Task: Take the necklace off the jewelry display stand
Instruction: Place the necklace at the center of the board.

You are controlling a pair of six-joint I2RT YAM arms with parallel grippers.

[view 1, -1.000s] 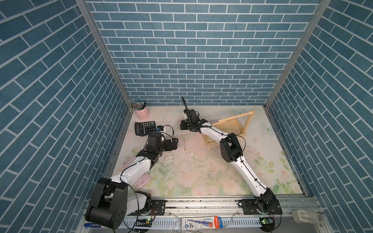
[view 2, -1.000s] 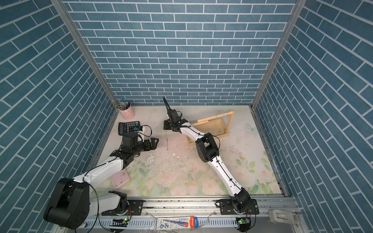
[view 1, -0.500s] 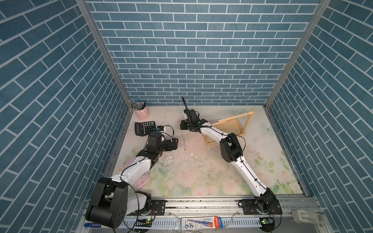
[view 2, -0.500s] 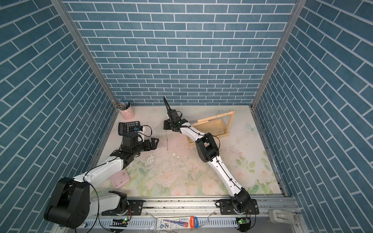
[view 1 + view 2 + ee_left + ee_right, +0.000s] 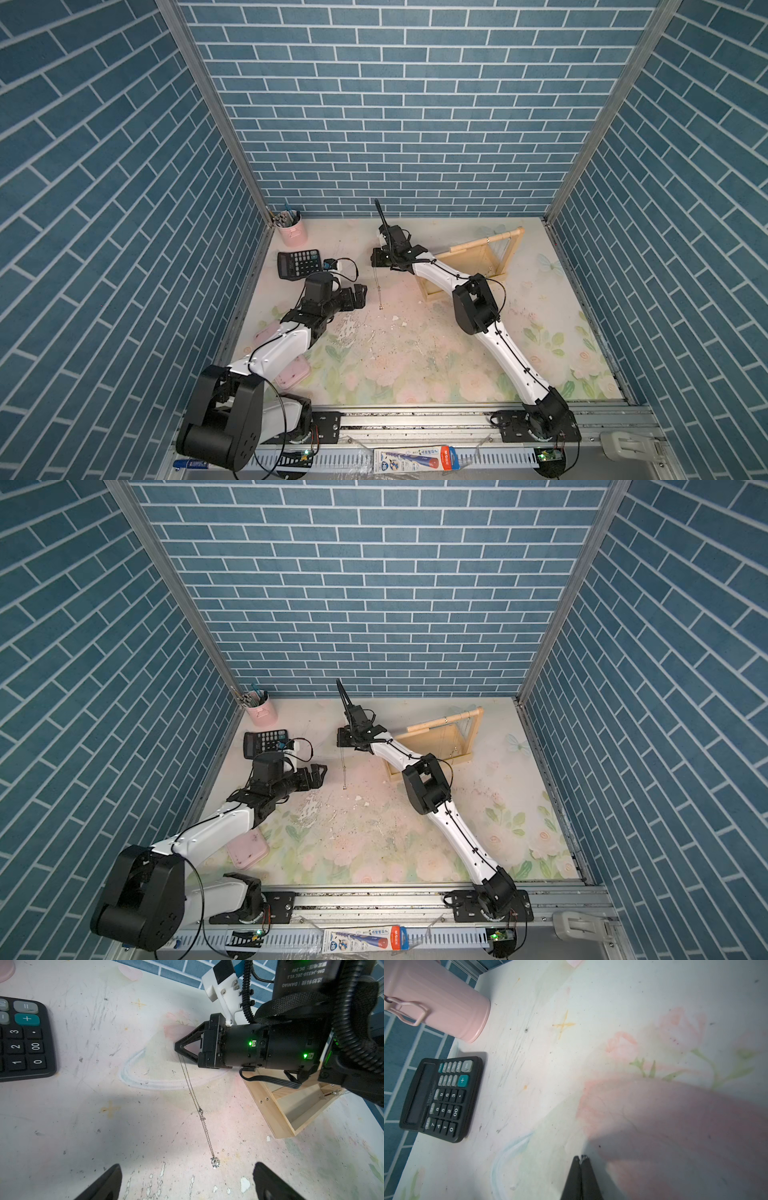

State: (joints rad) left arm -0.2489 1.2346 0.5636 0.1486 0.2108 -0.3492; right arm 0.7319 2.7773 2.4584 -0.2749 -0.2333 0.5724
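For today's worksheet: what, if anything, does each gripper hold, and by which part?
Right gripper pinches the necklace by its chain, opposite the pendant; left gripper holds nothing.

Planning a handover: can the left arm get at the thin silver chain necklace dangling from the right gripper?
Probably yes: the left gripper is open and faces the thin silver chain necklace, with nothing between them; the right gripper pinches only its top.
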